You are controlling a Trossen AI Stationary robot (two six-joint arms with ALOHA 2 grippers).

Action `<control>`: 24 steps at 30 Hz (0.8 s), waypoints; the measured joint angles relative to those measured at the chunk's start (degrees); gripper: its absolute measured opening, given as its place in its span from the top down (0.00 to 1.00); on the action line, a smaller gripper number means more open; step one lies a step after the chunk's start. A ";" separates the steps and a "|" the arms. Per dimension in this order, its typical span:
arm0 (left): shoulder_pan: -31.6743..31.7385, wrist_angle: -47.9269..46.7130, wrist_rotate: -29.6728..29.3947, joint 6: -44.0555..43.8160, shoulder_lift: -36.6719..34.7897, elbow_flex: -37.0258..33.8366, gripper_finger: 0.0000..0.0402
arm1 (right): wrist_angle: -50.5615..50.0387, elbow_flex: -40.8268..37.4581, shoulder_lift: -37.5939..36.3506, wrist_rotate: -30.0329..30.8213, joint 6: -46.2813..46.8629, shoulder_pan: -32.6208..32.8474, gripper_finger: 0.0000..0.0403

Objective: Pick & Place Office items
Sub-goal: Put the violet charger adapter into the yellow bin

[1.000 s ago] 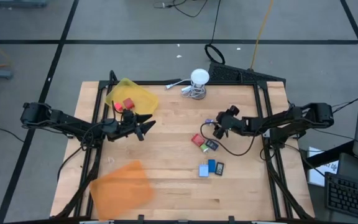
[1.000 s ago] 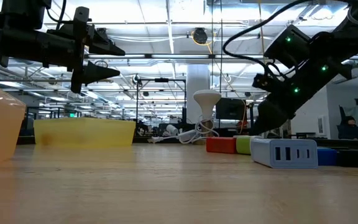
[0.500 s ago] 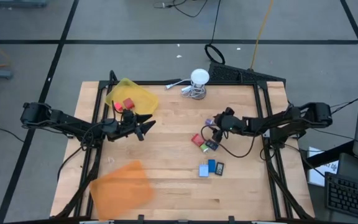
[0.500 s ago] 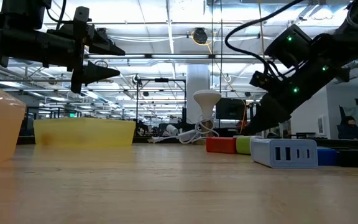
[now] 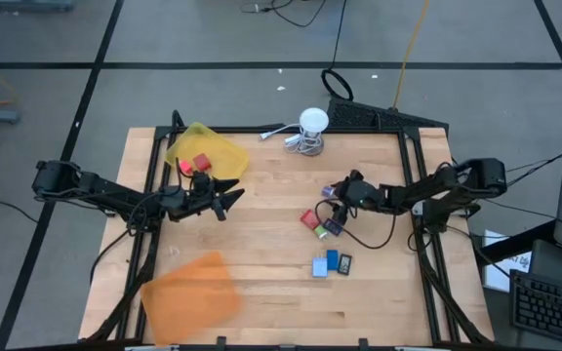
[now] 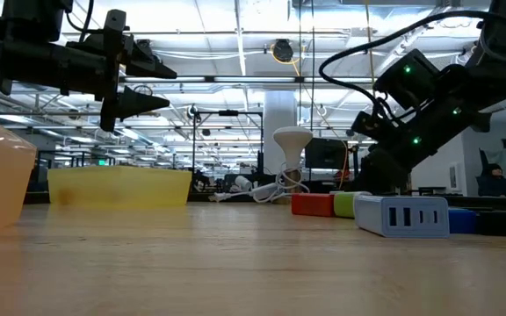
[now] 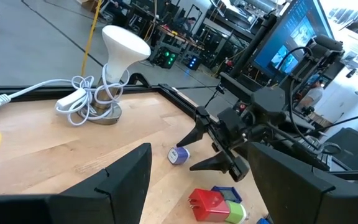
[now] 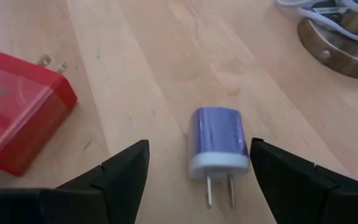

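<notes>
A small purple plug block (image 8: 219, 142) lies flat on the wood, its two prongs toward my right gripper (image 8: 199, 147). That gripper is open and low over the table, one finger on each side of the plug's prong end; I see no touch. In the high view it sits right of centre (image 5: 329, 196). A red block (image 8: 18, 118) lies beside it, joined to a green one (image 5: 317, 227). More blue and dark blocks (image 5: 332, 263) lie nearer the front. My left gripper (image 5: 230, 199) hangs open and level by the yellow tray.
The yellow tray (image 5: 213, 148) at the far left holds a red block (image 5: 201, 164). An orange tray (image 5: 191, 292) lies at the near left. A white round lamp with a coiled cable (image 5: 310, 127) stands at the far edge. Bare wood lies between the two arms.
My right gripper has sunk toward the table and tipped its fingers further down, edging toward the purple plug. Its fingers keep the same gap. The blocks lie as before.
</notes>
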 joint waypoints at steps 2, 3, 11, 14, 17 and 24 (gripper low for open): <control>0.02 -0.06 0.00 0.00 0.00 0.00 0.33 | 0.29 0.02 0.23 -1.29 0.02 -0.55 0.33; 0.01 -0.06 0.00 0.00 0.00 0.00 0.33 | 0.20 0.01 0.26 -1.20 0.02 -0.75 0.33; 0.02 -0.24 0.00 0.06 0.00 0.00 0.33 | -0.04 0.02 0.29 -1.21 -0.08 -1.07 0.33; 0.00 -0.28 -0.01 0.07 0.00 0.00 0.33 | -0.06 0.02 0.29 -1.23 -0.09 -1.07 0.36; 0.01 -0.28 0.00 0.05 -0.01 0.00 0.33 | -0.08 0.02 0.29 -1.23 -0.09 -1.07 0.41; 0.01 -0.28 0.00 0.06 0.00 0.00 0.33 | -0.08 0.02 0.29 -1.23 -0.11 -1.07 0.54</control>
